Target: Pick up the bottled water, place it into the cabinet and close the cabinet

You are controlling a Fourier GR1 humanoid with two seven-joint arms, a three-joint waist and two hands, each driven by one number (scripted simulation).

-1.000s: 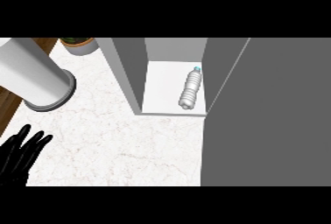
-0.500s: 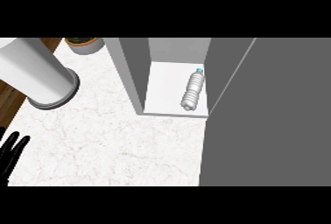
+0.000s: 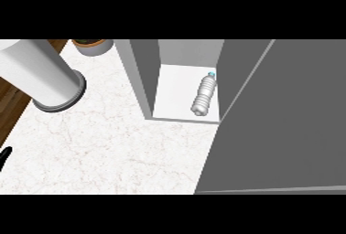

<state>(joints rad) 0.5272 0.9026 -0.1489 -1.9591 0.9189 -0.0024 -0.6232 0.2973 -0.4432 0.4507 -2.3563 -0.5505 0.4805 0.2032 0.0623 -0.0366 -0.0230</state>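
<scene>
- While the bottled water [image 3: 204, 95] lies on its side inside the cabinet [image 3: 145, 77], nothing has hold of it.
- Bottle: clear ribbed body, blue cap pointing toward the back of the cabinet, base toward the open front. It rests on the white cabinet floor, close to the right side of the compartment.
- Cabinet: grey box standing on the bench [image 3: 101, 146] at its far right part. Left wall shows as a grey panel; the opening faces the near edge of the bench.
- Cabinet door [image 3: 283, 119]: big grey panel, swung out and covering the right side of the view from the far edge down to the near edge. Its inner edge runs just beside the bottle. Cabinet not closed.
- Left robot hand [image 3: 4, 154]: only a thin black sliver at the left edge of the view, over the bench's left edge near the near-left corner. Cannot tell whether its fingers are spread or curled; it touches nothing visible.
- Right robot hand: shows nowhere in the head view.
- Bench: white marble top with faint veins; dark wood strip [image 3: 13, 98] along its left edge.
- White cylinder [image 3: 37, 68] with a grey base ring stands at the far-left part of the bench, well apart from the cabinet.
- Small pot [image 3: 93, 45] with a brownish rim at the far edge, between the cylinder and the cabinet; only partly in view.
</scene>
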